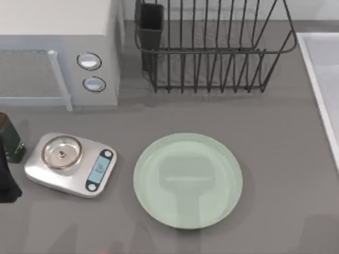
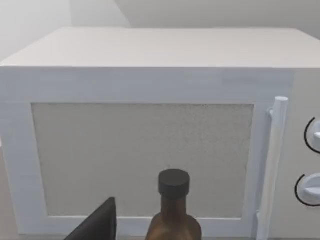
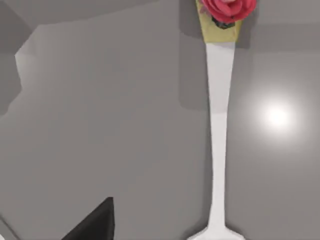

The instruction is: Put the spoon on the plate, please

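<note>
The pale mint-green plate (image 1: pixel 188 180) lies flat on the grey table, front of centre, with nothing on it but a soft shadow. In the right wrist view the white spoon (image 3: pixel 220 125) lies on the grey surface. Its thin handle ends in a pink-and-yellow ornament, and its bowl is cut off at the picture's edge. A dark part of my right gripper (image 3: pixel 95 225) hangs beside the handle, apart from it. My left arm (image 1: pixel 6 180) is parked at the table's left edge, and part of its gripper (image 2: pixel 97 225) shows beside a brown bottle (image 2: pixel 174 220).
A silver kitchen scale (image 1: pixel 71 164) stands left of the plate. The white microwave (image 1: pixel 58 53) fills the back left, and a dark wire dish rack (image 1: pixel 212 47) stands at the back centre. A white tray edge (image 1: pixel 323 79) runs along the right side.
</note>
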Action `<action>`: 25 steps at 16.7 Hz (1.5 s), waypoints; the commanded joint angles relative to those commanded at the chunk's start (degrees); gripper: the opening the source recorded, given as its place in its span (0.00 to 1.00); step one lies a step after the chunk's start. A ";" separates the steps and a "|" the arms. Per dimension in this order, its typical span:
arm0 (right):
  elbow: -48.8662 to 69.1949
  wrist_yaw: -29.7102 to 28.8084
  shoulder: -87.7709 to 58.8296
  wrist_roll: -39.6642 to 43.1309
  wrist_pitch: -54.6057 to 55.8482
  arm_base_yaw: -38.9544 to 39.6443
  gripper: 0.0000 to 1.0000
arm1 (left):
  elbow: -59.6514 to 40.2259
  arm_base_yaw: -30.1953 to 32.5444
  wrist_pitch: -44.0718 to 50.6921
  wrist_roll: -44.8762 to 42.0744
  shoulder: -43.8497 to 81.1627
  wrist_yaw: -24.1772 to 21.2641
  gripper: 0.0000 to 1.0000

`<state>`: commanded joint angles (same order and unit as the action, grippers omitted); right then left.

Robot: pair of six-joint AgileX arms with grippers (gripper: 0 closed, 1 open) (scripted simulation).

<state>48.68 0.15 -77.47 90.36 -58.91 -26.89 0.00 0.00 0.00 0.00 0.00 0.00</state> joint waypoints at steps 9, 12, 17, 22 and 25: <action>1.31 0.11 -2.91 3.00 -0.98 -0.79 1.00 | 0.00 0.00 0.00 0.00 0.00 0.00 1.00; -1.82 0.12 -5.60 2.81 4.71 -0.78 1.00 | 0.00 0.00 0.00 0.00 0.00 0.00 1.00; -9.65 0.12 -12.58 2.62 20.17 -0.69 1.00 | 0.00 0.00 0.00 0.00 0.00 0.00 1.00; -12.51 0.12 -15.18 2.59 25.18 -0.68 1.00 | 0.00 0.00 0.00 0.00 0.00 0.00 1.00; -12.51 0.12 -15.18 2.59 25.18 -0.68 0.92 | 0.00 0.00 0.00 0.00 0.00 0.00 1.00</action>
<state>36.17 0.27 -92.65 92.96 -33.73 -27.57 0.00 0.00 0.00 0.00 0.00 0.00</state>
